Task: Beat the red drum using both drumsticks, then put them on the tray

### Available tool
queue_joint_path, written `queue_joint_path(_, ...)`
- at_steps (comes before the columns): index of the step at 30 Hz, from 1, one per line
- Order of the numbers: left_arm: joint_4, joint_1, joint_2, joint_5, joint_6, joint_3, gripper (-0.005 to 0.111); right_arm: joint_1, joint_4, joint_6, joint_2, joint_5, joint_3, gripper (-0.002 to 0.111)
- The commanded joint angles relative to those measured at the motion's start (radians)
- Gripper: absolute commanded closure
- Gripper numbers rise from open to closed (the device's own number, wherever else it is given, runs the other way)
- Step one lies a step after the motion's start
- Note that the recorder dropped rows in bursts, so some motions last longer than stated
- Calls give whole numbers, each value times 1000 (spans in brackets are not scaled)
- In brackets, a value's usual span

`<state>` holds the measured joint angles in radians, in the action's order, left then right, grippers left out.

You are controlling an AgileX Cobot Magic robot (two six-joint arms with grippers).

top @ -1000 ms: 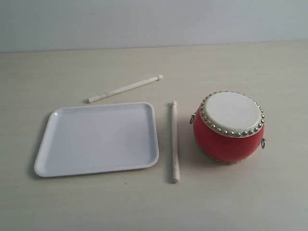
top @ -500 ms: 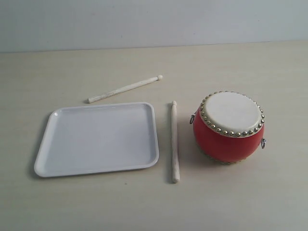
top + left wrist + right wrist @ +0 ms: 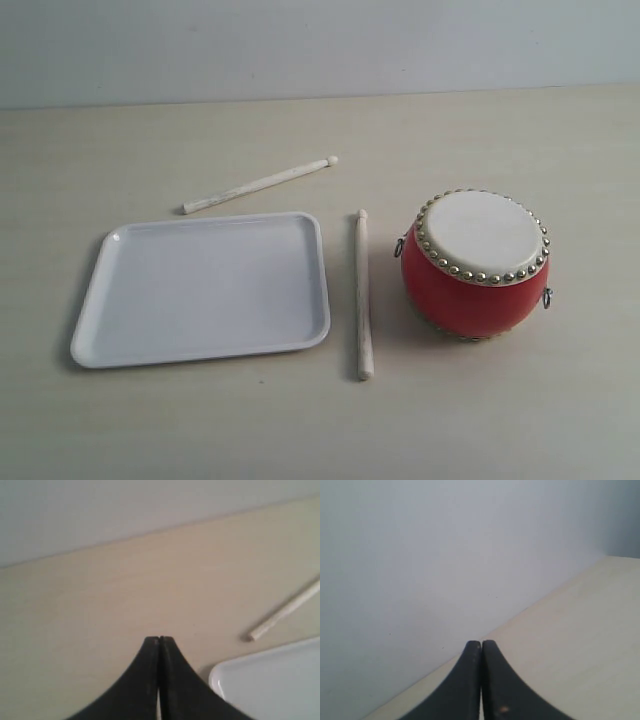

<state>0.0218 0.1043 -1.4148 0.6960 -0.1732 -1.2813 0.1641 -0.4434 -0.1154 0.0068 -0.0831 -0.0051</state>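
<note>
Lying between tray (image 3: pixel 324 285) edge and red drum (image 3: pixel 475 268), one drumstick (image 3: pixel 363 296), touching neither

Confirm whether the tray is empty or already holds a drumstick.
Empty. The tray is bare inside; the far drumstick lies beyond it, the near drumstick between it and the red drum.

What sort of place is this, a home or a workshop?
Likely a lab test bench, not a home: a pale table against a blank wall, with only a drum, two sticks and a tray laid out.
</note>
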Motion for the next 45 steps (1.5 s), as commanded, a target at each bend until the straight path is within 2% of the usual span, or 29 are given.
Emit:
queue_joint_path(1,-124,5,-227,201,-243,-187,107,-2,-2,9,-7,1,5,108)
queue_joint_path(2,-179,5,-268,228,-319,-213,107,-2,-2,9,-7,1,5,108)
queue_joint_path(3,-296,5,-337,278,-468,-252,107,-2,-2,9,-7,1,5,108)
queue_joint_path(5,-479,5,-440,317,-667,-277,107,-2,-2,9,-7,1,5,108)
queue_joint_path(7,-562,5,-527,320,-805,-291,107,-2,-2,9,-7,1,5,108)
queue_joint_path(8,-562,11,-551,318,-817,-301,107,-2,-2,9,-7,1,5,108)
queue_joint_path(13,-520,38,-677,316,-817,-354,107,-2,-2,9,-7,1,5,108)
queue_joint_path(18,-502,81,-738,316,-839,-384,107,-2,-2,9,-7,1,5,108)
queue_joint_path(22,-420,130,-764,313,-859,-415,107,-2,-2,9,-7,-4,5,108)
queue_joint_path(27,-321,176,-814,343,-756,-509,107,-2,-2,9,-7,-33,5,108)
queue_joint_path(30,-308,192,-853,386,-756,-572,107,-2,-2,9,-7,-40,5,108)
queue_joint_path(37,-254,199,-935,421,-744,-664,107,-2,-2,9,-7,-42,5,108)
queue_joint_path(43,-227,199,-956,408,-744,-676,107,-2,-2,9,-7,-42,5,108)
queue_joint_path(45,-227,203,-957,404,-744,-677,103,-2,-2,9,-7,-42,5,108)
